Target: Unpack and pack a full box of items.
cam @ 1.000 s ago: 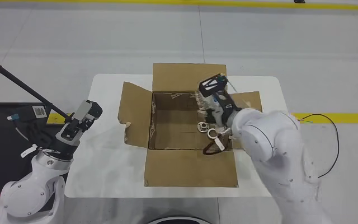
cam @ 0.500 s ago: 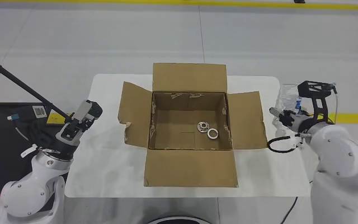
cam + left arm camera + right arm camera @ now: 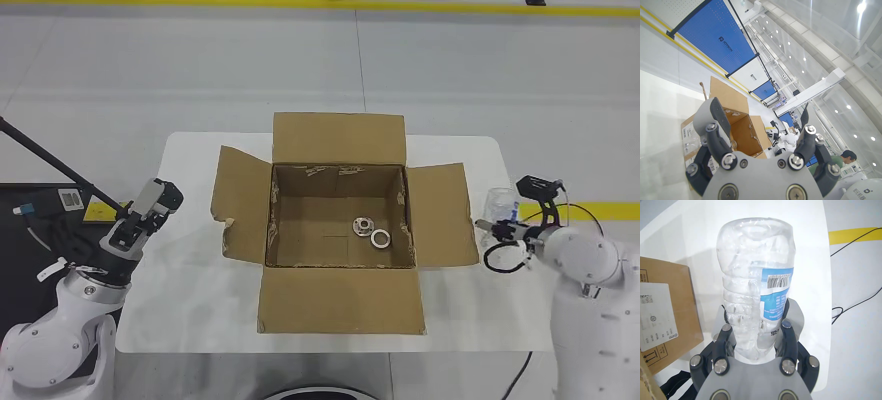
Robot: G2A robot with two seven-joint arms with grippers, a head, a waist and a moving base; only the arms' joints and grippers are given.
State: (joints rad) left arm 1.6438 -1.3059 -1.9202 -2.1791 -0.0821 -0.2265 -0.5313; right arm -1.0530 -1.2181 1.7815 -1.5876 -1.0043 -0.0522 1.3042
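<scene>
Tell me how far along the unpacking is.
Done: the box stands open, mostly emptied. In hand: the right gripper is shut on a clear bottle, outside the box at the table's right end, not yet released. Remaining: two metal rings lie on the box floor; the left gripper is open beside the table's left edge.

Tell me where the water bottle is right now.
In the top view the water bottle is at the table's right edge, just beyond the box's right flap, gripped by the right gripper.
</scene>
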